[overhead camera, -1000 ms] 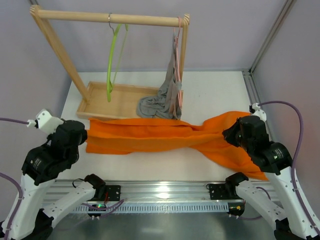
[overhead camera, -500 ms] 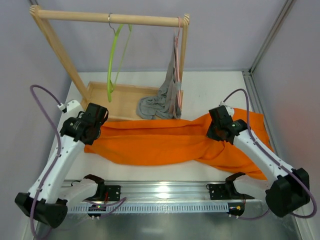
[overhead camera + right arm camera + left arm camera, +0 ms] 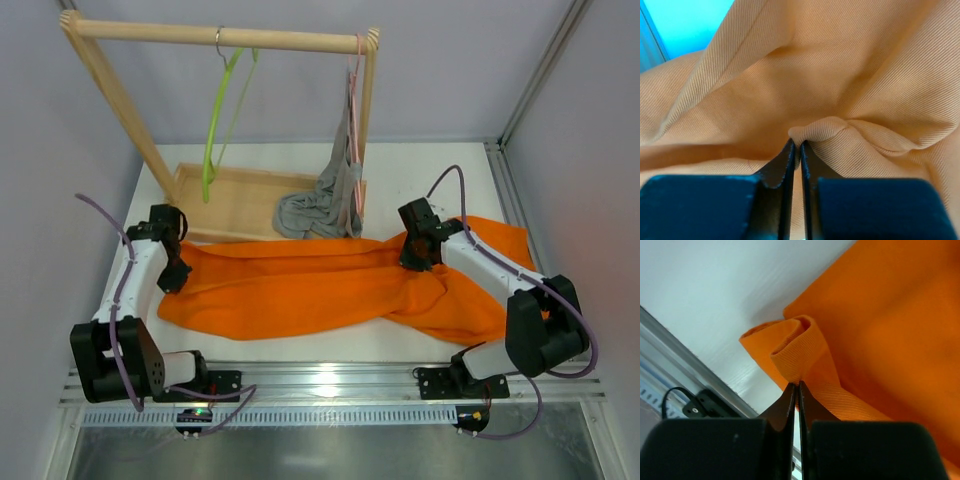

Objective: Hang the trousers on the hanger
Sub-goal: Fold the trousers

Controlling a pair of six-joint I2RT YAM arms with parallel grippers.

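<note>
The orange trousers [image 3: 320, 290] lie spread across the white table in front of the rack, rumpled at the right. My left gripper [image 3: 176, 282] is at their left end and is shut on a folded edge of the trousers [image 3: 805, 352]; in the left wrist view the left gripper [image 3: 798, 386] has its jaws pressed together on that fold. My right gripper [image 3: 416, 262] is low over the right part, shut on a small pinched ridge of the trousers [image 3: 822, 127]; the right gripper [image 3: 800, 144] fills the wrist view's lower half. The lime-green hanger [image 3: 212, 140] hangs bare from the rail, back left.
A wooden rack [image 3: 220, 37] stands at the back on a shallow wooden tray [image 3: 245, 195]. A pink hanger [image 3: 355, 120] at the rail's right end bears a grey garment [image 3: 318, 208] that droops onto the tray. A metal frame post [image 3: 540, 70] rises back right.
Both arms have stretched forward and come down to the table, still gripping the trousers. The cloth has gone slack and settled wider on the table. The green hanger has swung slightly.
</note>
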